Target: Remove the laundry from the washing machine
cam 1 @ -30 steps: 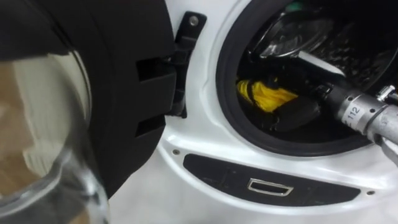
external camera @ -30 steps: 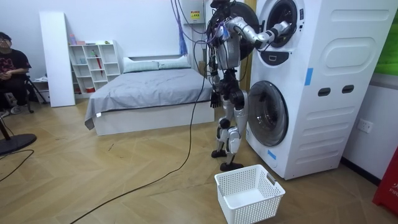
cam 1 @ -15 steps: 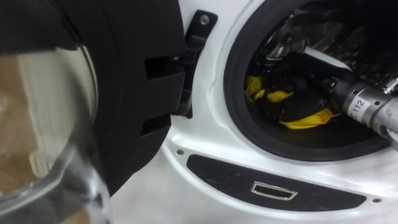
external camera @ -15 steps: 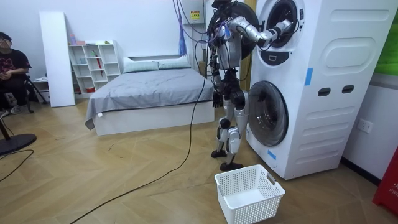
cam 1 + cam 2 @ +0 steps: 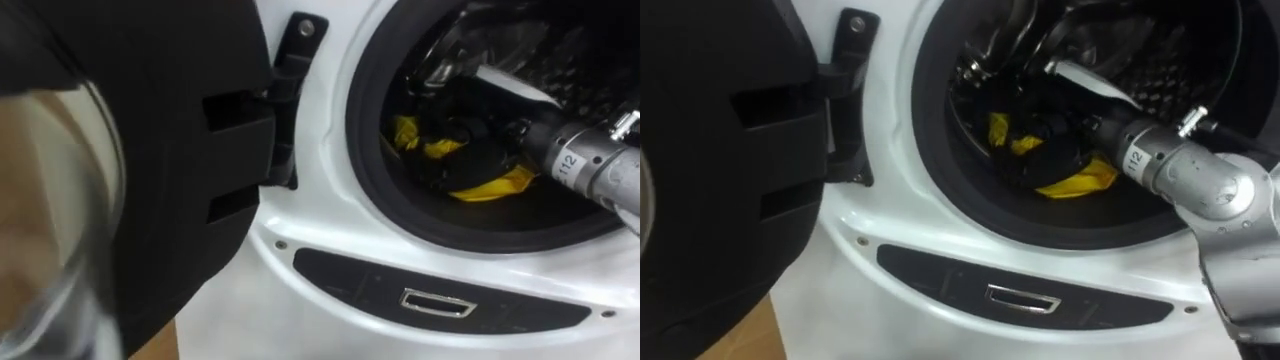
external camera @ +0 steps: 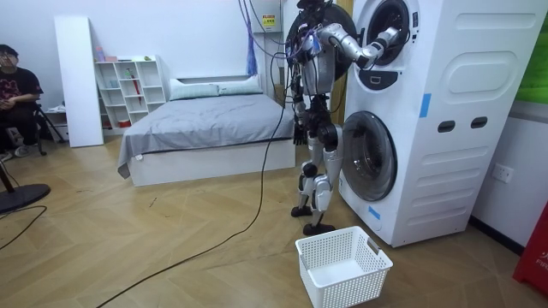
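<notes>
- White washing machine (image 6: 445,111), black ring around its drum.
- Black door (image 5: 150,150).
- Bright yellow cloth (image 5: 490,185).
- Black right robot hand (image 5: 1055,150), silver forearm.
- White lattice basket (image 6: 355,287).
- Brown herringbone floor (image 6: 171,248).
- Grey bed (image 6: 205,120).

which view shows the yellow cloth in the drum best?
Right eye view: the yellow cloth lies near mid-frame in the drum, visible on both sides of the right hand covering its middle. Left eye view shows the same, closer to the right edge. Room view: the arm reaches into the upper drum; cloth too small to tell.
</notes>
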